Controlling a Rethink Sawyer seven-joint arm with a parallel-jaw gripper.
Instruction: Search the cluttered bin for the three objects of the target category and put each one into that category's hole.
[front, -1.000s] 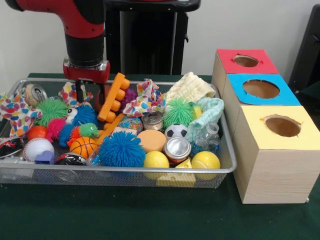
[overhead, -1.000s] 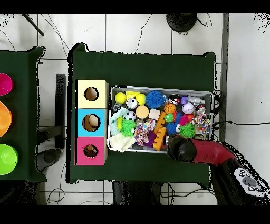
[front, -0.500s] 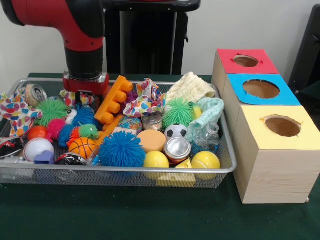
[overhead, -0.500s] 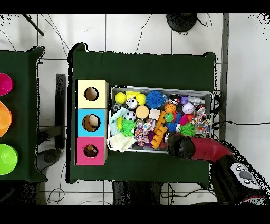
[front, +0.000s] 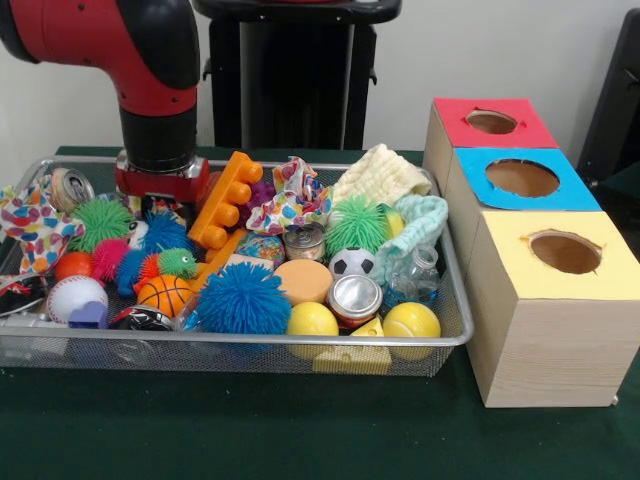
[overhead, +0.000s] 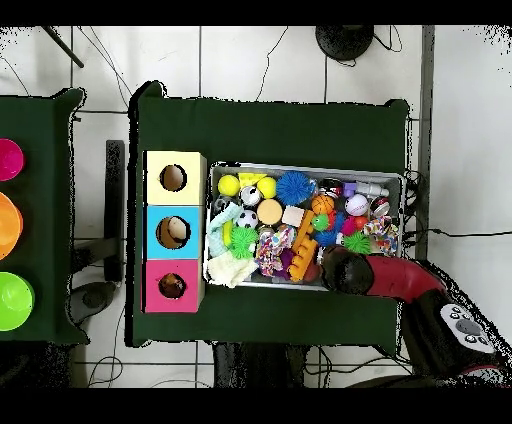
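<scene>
The red and black arm's pincer (front: 160, 205) is sunk among toys in the wide silver wire-mesh bin (front: 250, 345), just beside the orange plastic building block (front: 225, 200); whether it is spread or pinching, I cannot tell.

We see the cluttered bin (front: 452, 342), a wide and shallow tray of silver wire mesh with a metal rim, standing flat on the green table (front: 300, 430) just beside the row of three wooden boxes. The yellow-topped box (front: 552, 310), the blue-topped box (front: 520, 180) and the red-topped box (front: 490, 122) each have one round hole in the top. The bin is filled with many small things (spiky rubber balls, smooth yellow balls, a small basketball, a baseball, a soccer ball, cans, patterned cloths, an orange toy brick). In the overhead view its long side lies across the table (overhead: 270, 130).
</scene>
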